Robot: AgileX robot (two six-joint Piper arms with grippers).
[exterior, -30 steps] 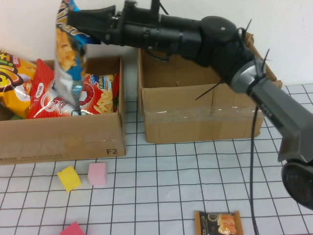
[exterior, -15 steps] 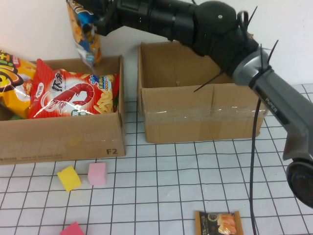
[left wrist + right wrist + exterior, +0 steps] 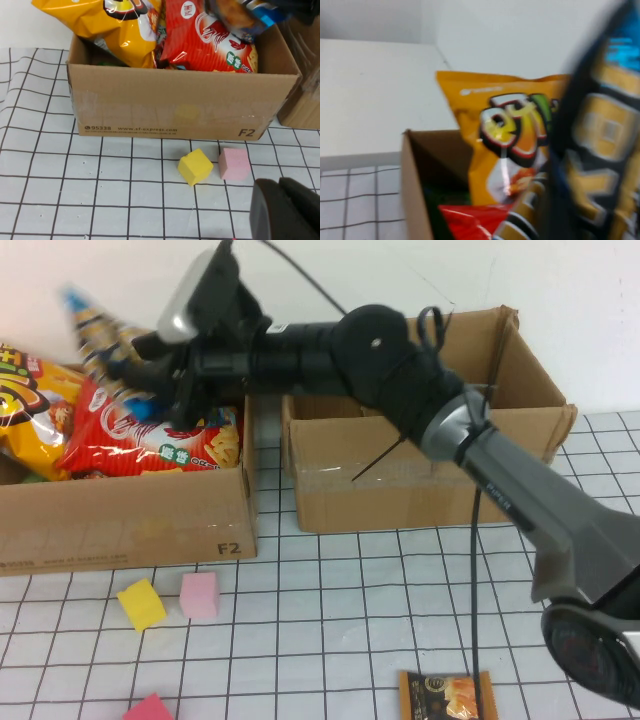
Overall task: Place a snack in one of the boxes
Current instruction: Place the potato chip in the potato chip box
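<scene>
My right gripper (image 3: 148,372) reaches across over the left cardboard box (image 3: 150,525) and is letting go of a blue and yellow snack bag (image 3: 92,328). The bag is blurred, sticks out to the far left, and fills the right side of the right wrist view (image 3: 600,140). It hangs just above a red shrimp-chip bag (image 3: 130,435) and an orange bag (image 3: 25,405) lying in that box. The right cardboard box (image 3: 420,480) looks empty. My left gripper (image 3: 285,212) is shut and empty, high over the table in front of the left box (image 3: 175,110).
A small orange snack packet (image 3: 447,695) lies on the gridded table near the front. A yellow cube (image 3: 141,603), a pink cube (image 3: 199,594) and a magenta block (image 3: 150,708) sit in front of the left box. A white wall stands behind the boxes.
My right arm has dropped and rolled its wrist. The blue and yellow bag went from hanging high above the left box to pointing left, close over the snacks in it.
</scene>
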